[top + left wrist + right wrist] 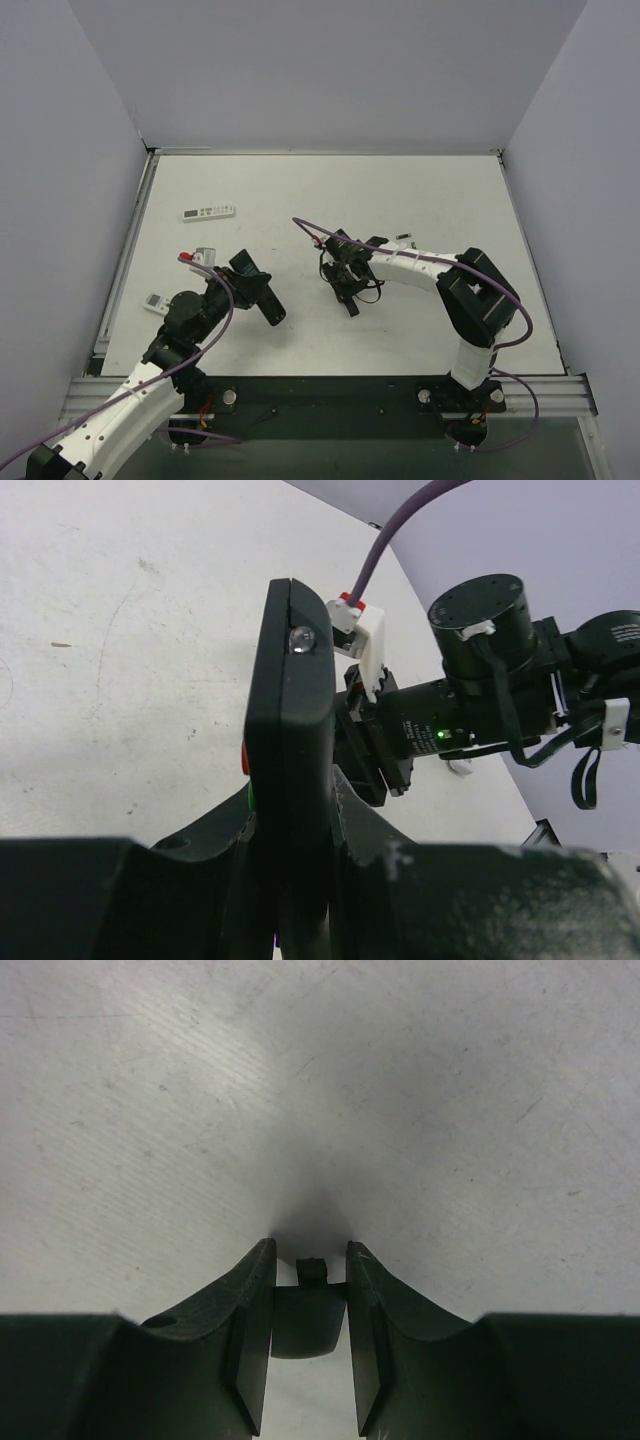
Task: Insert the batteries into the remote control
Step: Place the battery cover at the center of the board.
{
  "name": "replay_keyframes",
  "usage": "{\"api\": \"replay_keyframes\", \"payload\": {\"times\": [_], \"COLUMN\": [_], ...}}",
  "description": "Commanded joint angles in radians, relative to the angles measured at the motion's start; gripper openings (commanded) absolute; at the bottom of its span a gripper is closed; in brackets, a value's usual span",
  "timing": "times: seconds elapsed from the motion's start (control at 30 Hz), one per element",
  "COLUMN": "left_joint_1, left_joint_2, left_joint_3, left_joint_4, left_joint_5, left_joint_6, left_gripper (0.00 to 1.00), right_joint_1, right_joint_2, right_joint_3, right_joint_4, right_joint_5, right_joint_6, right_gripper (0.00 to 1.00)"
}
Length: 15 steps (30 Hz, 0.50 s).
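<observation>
My left gripper [252,291] is shut on the long black remote control [262,290] and holds it off the table. In the left wrist view the remote [290,680] stands edge-on between the fingers [215,855], its tip pointing away. Small red and green spots show on its left face; I cannot tell what they are. My right gripper [346,284] is low over the table. In the right wrist view it [310,1260] is shut on a small flat black piece with a tab [308,1315]. Two loose batteries show behind my right arm.
A long white remote [208,212] lies at the back left. A small white remote [155,302] lies at the left edge beside my left arm. The two loose batteries lie behind my right arm. The right arm's wrist [480,670] is to the right of the black remote.
</observation>
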Motion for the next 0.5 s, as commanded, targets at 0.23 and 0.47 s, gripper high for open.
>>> {"api": "replay_keyframes", "payload": {"times": [0.23,0.47], "left_joint_1": [0.004,0.004], "left_joint_2": [-0.066,-0.113], "left_joint_3": [0.178,0.248], "left_joint_4": [-0.253,-0.353], "left_joint_5": [-0.041,-0.021], "left_joint_6": [0.036,0.120], "left_gripper": [0.00,0.00], "right_joint_1": [0.018,0.007], "right_joint_2": [0.017,-0.116], "right_joint_3": [0.053,0.042], "right_joint_4": [-0.063,-0.063], "right_joint_5": [0.136,0.125], "right_joint_6": [-0.042,-0.022], "right_gripper": [0.45,1.00]}}
